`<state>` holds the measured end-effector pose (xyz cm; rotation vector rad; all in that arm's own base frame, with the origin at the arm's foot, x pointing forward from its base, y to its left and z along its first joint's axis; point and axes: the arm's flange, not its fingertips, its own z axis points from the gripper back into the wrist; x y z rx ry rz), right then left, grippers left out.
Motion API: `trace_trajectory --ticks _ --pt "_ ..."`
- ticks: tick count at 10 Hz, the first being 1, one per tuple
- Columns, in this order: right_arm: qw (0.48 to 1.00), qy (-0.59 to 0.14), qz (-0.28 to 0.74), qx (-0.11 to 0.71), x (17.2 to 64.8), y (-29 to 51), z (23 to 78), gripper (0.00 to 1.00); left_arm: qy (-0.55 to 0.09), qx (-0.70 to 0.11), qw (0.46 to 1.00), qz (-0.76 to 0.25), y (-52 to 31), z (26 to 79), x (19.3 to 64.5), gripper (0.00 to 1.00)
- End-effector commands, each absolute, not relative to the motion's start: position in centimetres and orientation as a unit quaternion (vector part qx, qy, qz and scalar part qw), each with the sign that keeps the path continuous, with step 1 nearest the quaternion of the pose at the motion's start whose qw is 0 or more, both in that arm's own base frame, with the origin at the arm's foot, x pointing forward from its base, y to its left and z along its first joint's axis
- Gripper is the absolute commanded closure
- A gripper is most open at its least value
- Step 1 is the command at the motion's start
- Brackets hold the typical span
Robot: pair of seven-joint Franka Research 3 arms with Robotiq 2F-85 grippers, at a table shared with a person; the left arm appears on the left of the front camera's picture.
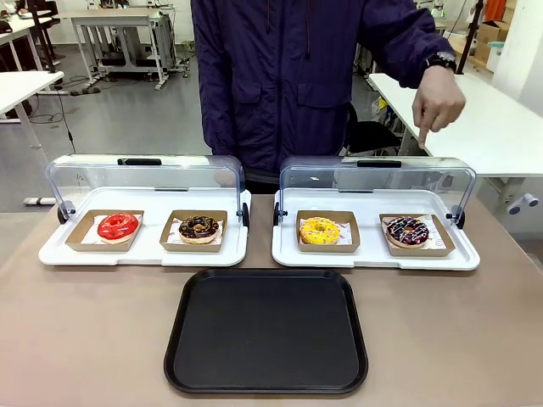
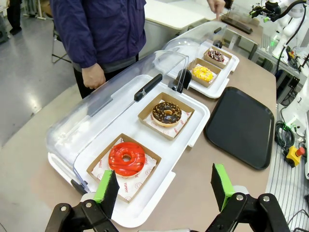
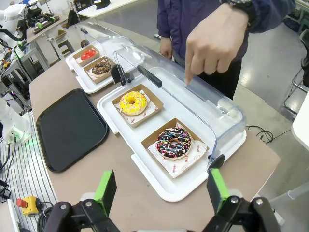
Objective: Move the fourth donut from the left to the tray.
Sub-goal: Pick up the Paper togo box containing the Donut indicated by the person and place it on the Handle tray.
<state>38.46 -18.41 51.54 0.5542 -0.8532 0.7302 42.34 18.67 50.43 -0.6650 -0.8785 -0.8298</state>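
Observation:
The fourth donut (image 1: 408,230) (image 3: 174,143), dark chocolate with white and pink stripes, sits in a brown cardboard tray at the right end of the right display tray; it is small and far off in the left wrist view (image 2: 216,55). The black tray (image 1: 266,330) (image 2: 241,125) (image 3: 70,127) lies empty at the table's front middle. My right gripper (image 3: 161,188) hangs open above the table edge, just short of that donut. My left gripper (image 2: 164,186) hangs open near the red donut (image 2: 127,158). A person's hand (image 1: 436,100) (image 3: 215,46) points a finger down over the fourth donut's lid.
Two white display trays (image 1: 144,253) (image 1: 374,256) with raised clear lids hold a red donut (image 1: 117,225), a chocolate crumb donut (image 1: 199,227) and a yellow donut (image 1: 320,230). The person stands at the far side.

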Motion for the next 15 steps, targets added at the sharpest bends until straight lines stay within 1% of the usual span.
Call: trace_trajectory --ticks 1,15 --pt "0.8 -0.414 0.348 0.26 38.82 -18.44 51.6 0.0 -0.414 -0.312 0.764 -0.384 18.58 50.34 42.34 0.0" --pt "0.8 -0.414 0.348 0.26 38.82 -18.44 51.6 0.0 -0.414 -0.312 0.764 -0.384 18.58 50.34 42.34 0.0"
